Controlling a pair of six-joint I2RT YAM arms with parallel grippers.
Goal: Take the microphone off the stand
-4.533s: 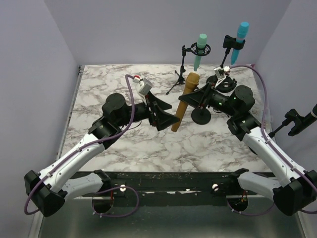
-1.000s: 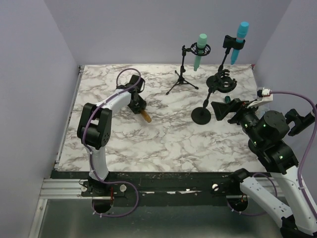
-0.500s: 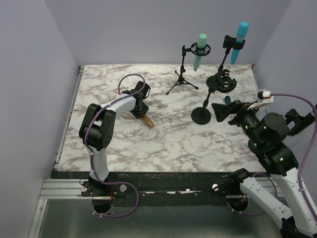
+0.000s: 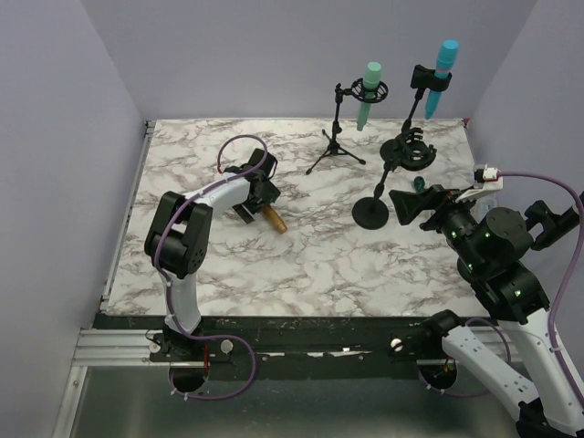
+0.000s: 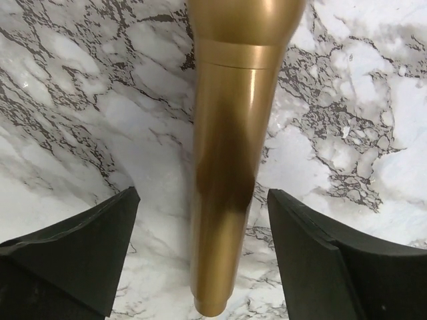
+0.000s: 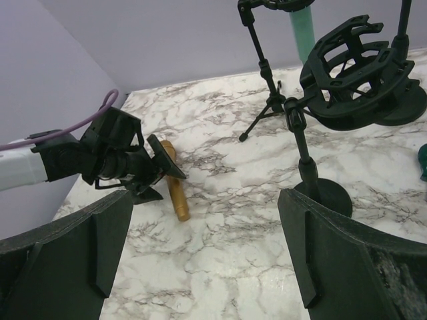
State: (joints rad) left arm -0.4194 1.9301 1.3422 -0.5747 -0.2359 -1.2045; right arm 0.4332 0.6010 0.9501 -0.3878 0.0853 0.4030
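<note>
The gold microphone (image 4: 274, 220) lies flat on the marble table (image 4: 301, 265), left of centre. My left gripper (image 4: 258, 205) is low over it and open. In the left wrist view the microphone's handle (image 5: 227, 167) runs between the two fingers with a gap on each side. The black stand (image 4: 370, 213) holds nothing in its shock mount (image 4: 408, 151). My right gripper (image 4: 406, 203) hangs open and holds nothing just right of the stand's base. The right wrist view shows the microphone (image 6: 175, 193), the left gripper (image 6: 157, 170) and the stand (image 6: 323, 193).
At the back stand a tripod stand with a teal microphone (image 4: 370, 87) and a clip stand with a blue microphone (image 4: 443, 68). A black clamp (image 4: 547, 224) juts in at the right edge. Purple walls close in the table.
The left arm carried the microphone from the right gripper to the table's left part. Within the last second its jaws opened and let it go. The right arm opened and drew back.
</note>
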